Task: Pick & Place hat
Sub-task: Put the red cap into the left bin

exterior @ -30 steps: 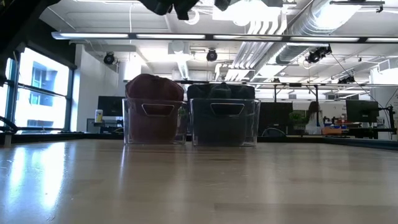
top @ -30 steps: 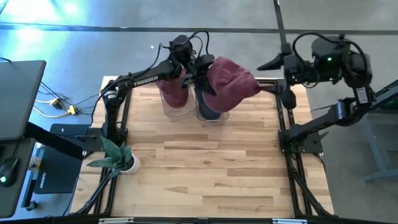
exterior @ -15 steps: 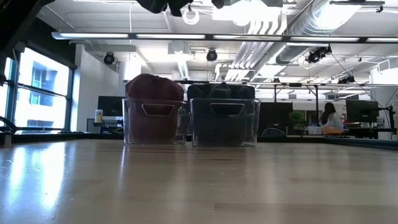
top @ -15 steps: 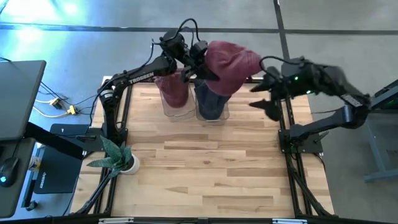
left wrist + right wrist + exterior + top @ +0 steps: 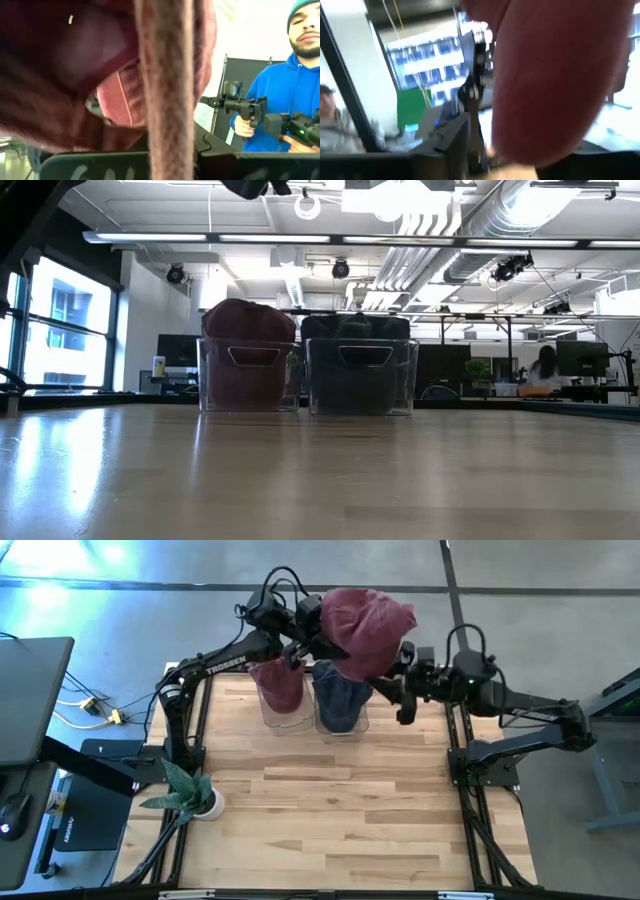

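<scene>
Two arms meet high over the bins at twelve o'clock of the tabletop [image 5: 340, 810]. The left gripper [image 5: 318, 635] is clamped on the maroon hat [image 5: 362, 625], which hangs in the air above the right-hand clear bin [image 5: 338, 705] of dark hats. The right gripper [image 5: 400, 698] reaches in at the hat's three o'clock side, just beside the cloth; its fingers are about half open, and I cannot tell whether they are moving.

Risks, as I judge them: the soft knit could sag or slip from a thin pinch and drop into the wrong bin, or the right gripper could snag the fabric or knock the left arm in a handover.

Hidden: both wrist views are about half filled with maroon cloth, so contact is unreadable. The low view shows only both bins [image 5: 250, 370], with the arms cut off at the top.
</scene>
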`<action>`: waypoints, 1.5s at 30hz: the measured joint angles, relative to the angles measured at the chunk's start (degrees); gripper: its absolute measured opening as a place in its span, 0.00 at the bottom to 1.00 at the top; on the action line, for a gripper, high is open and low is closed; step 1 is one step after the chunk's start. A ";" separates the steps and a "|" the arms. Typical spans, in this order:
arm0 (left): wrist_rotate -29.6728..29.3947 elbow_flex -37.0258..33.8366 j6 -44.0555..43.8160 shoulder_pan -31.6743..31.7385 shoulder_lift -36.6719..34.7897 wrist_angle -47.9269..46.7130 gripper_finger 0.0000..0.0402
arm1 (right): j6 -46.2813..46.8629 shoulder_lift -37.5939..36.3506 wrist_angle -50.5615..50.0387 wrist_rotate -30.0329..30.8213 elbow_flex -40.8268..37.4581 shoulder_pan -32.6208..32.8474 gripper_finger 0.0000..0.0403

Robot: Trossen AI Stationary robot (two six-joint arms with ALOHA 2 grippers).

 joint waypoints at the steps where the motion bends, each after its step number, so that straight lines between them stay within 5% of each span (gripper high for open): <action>1: -0.03 0.03 -0.01 0.00 -0.03 -0.01 0.01 | -0.03 0.00 1.64 0.11 -0.25 -0.03 0.40; 8: -0.28 0.01 -0.48 0.02 0.02 0.48 0.01 | -5.81 0.18 4.44 0.16 -0.08 0.03 0.04; 12: -0.28 0.01 -1.29 0.02 0.04 2.60 0.07 | -13.09 0.75 -1.75 0.77 5.07 0.05 0.05; 17: 2.29 -0.05 -1.12 1.26 0.11 1.56 0.29 | -33.03 2.90 -18.59 1.72 18.34 1.17 0.03; 24: 9.55 -0.19 1.87 6.76 0.22 -13.13 0.49 | -57.79 9.12 -37.54 20.27 35.64 6.41 0.02; 27: 8.13 -0.23 3.44 8.43 0.36 -15.05 0.47 | -59.36 10.56 -42.78 25.77 39.15 7.72 0.02; 32: 7.00 -0.19 4.15 10.46 -2.66 -14.01 0.36 | -45.41 8.27 -48.80 18.18 36.67 4.74 0.01; 37: 8.00 -0.19 6.52 13.53 -6.00 -14.97 0.23 | -42.00 4.99 -45.64 17.51 27.92 4.74 0.02; 45: 1.27 -0.15 8.88 19.29 -13.66 -15.66 0.01 | -41.99 0.42 -37.65 17.85 18.83 4.95 0.03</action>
